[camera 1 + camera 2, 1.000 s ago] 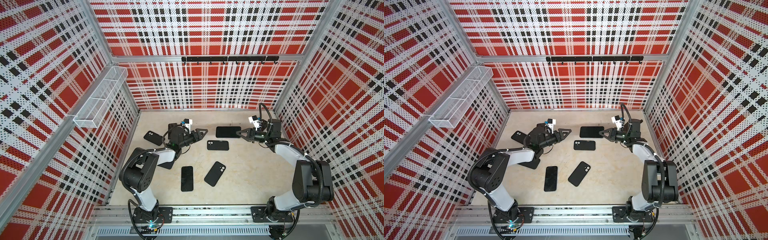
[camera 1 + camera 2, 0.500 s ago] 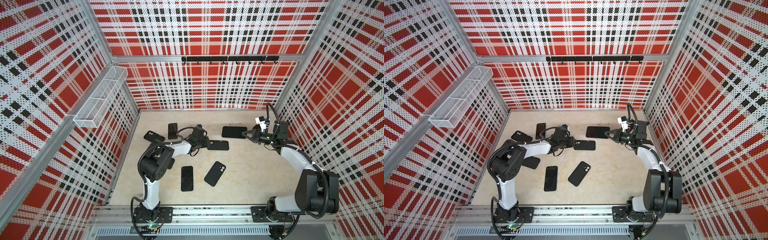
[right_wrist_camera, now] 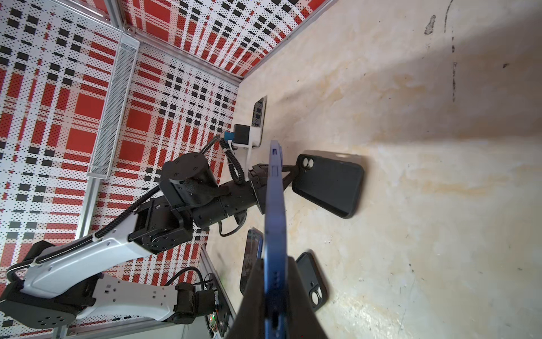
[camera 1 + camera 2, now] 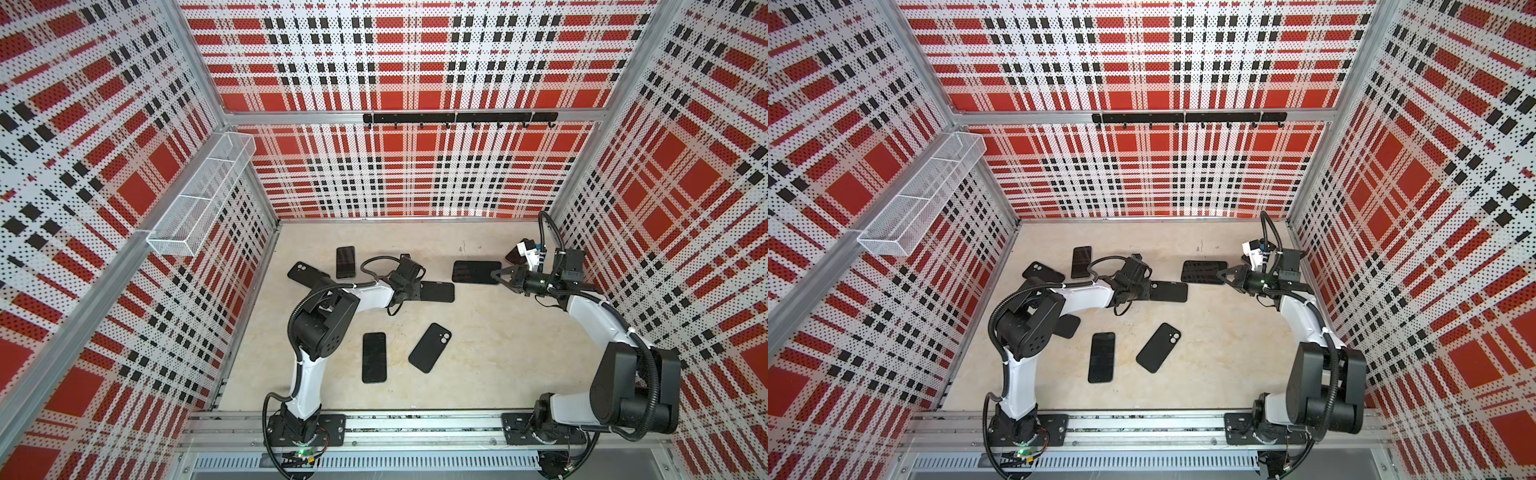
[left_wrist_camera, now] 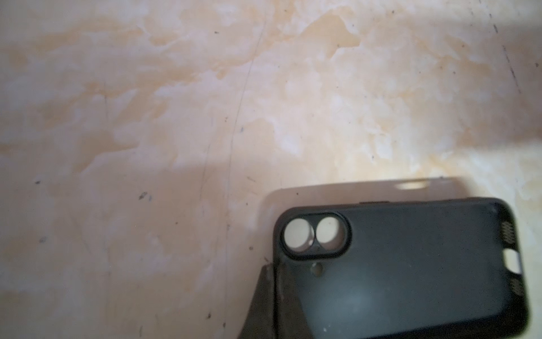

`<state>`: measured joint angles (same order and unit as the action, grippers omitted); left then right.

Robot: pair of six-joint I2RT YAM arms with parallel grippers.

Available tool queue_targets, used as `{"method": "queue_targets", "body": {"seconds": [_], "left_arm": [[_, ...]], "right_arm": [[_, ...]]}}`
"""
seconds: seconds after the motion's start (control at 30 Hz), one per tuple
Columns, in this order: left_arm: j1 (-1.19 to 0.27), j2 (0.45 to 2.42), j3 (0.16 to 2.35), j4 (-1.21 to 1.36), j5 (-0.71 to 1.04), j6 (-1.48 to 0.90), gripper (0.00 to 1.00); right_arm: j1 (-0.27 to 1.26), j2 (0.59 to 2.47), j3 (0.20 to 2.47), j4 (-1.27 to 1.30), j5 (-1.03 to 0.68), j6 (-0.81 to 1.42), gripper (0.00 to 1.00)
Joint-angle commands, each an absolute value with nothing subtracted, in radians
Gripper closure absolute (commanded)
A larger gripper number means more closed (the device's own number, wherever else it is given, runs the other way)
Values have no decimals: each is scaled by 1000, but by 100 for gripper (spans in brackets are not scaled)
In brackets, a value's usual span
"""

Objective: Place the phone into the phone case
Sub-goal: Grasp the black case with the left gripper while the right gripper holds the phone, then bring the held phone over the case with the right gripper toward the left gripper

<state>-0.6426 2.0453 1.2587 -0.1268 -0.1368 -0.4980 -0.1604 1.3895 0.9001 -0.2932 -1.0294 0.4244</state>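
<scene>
Both grips set; nothing joined yet.
The left gripper (image 3: pixel 293 173) is closed on the phone case (image 3: pixel 328 185) at its camera-hole end, probably to steady it; the right gripper (image 3: pixel 275 265) pinches the blue phone (image 3: pixel 274 205) edge-on between its fingers, projecting ahead, near the case.

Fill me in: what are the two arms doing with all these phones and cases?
The left gripper is shut on the camera-hole end of a black phone case near the middle of the table. The right gripper is shut on one end of a blue phone, holding it flat, apart from the case. The phone is not yet in the case. Spare phones and spare cases lie loose around them.
</scene>
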Motion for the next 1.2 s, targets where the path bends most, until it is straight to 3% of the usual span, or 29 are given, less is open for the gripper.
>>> {"method": "queue_targets", "body": {"seconds": [0.0,0.27,0.5,0.8,0.93,1.17], "left_arm": [[-653,1983,1222,-216,-155,-474,100],[-661,1825,1052,-255,-145,-515,100],[-668,1789,958,-153,-111,-627,100],[-645,1699,840,4,-25,-710,66],[-621,1681,793,78,35,-739,59],[-590,1678,721,238,135,-797,58]], "right_arm": [[-160,1371,909,-320,-1040,375,95],[-37,1403,880,-298,-1010,428,96],[98,1472,802,-54,-976,654,96],[144,1549,756,64,-962,740,95],[170,1591,762,97,-960,759,95],[214,1660,755,195,-959,818,95]]}}
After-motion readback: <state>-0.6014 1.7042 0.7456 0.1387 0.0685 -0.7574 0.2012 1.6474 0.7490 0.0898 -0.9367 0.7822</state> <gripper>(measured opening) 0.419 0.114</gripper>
